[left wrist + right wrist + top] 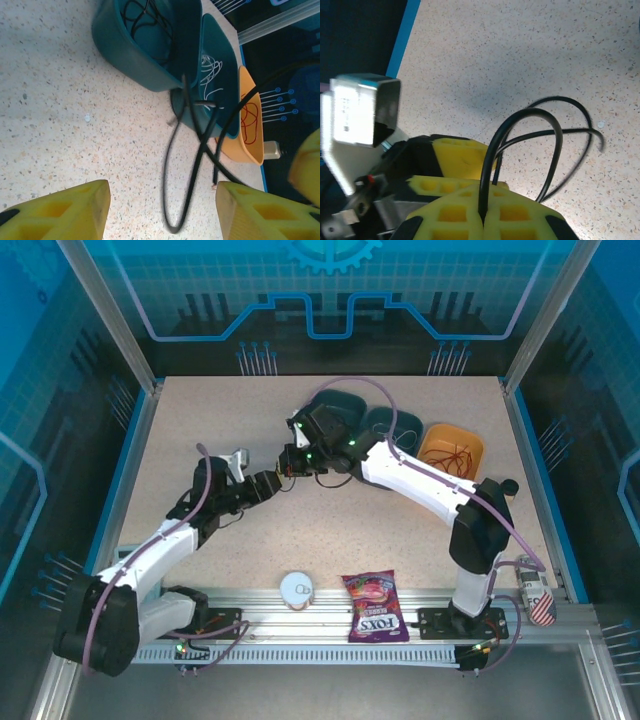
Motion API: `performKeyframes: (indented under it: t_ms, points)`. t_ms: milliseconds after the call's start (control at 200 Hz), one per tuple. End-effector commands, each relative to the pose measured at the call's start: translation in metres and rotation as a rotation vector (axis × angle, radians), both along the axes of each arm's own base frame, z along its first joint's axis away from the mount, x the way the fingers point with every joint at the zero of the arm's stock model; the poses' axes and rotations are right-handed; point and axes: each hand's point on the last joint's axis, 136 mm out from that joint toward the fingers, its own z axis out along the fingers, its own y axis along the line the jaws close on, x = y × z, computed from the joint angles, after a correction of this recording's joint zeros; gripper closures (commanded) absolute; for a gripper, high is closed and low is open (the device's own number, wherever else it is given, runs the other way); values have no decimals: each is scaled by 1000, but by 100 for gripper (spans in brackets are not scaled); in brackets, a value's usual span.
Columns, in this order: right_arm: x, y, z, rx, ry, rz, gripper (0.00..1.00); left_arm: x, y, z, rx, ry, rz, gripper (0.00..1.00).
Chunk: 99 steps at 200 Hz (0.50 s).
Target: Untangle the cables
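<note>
Right end effector (482, 217) clenched on a black cable (546, 131) at mid-counter (190, 420), left end effector (162, 212) released with fingers either side of its loop, red cable (455, 457) in the orange bin (450, 428) near the far edge, bare counter open to the left.

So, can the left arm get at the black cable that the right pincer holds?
Probably yes: the left pincer is open and the black cable loops just ahead of it, nothing between.

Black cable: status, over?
Right gripper shut on black cable. Left gripper open at its loop. Red cable in orange bin, white cable in teal bin.
</note>
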Motion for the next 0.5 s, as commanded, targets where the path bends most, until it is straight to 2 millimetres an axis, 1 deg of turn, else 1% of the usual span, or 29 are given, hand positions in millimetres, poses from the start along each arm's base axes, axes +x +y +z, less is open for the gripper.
performKeyframes:
  t_ms: [0, 75, 140, 230, 350, 440, 490]
  points:
    - [-3, -2, 22, 56, -24, 2, 100, 10, -5, 13, 20, -57, -11, 48]
    - [-4, -3, 26, 61, -34, 3, 100, 12, -2, 7, 32, -47, 14, 54]
    - [-6, -4, 29, 65, -38, 2, 100, 14, 0, 7, 34, -53, 30, 59]
    - [-6, -10, 30, 49, -49, -13, 100, 17, 5, 6, 47, -51, 64, 74]
    - [-1, -29, 25, -22, -64, -71, 100, 19, 17, 8, 67, -46, 135, 86]
    - [2, -46, 20, -70, -66, -116, 100, 20, 32, 5, 66, -24, 203, 97]
    - [3, -54, 19, -78, -67, -136, 100, 21, 41, 2, 61, -5, 246, 100]
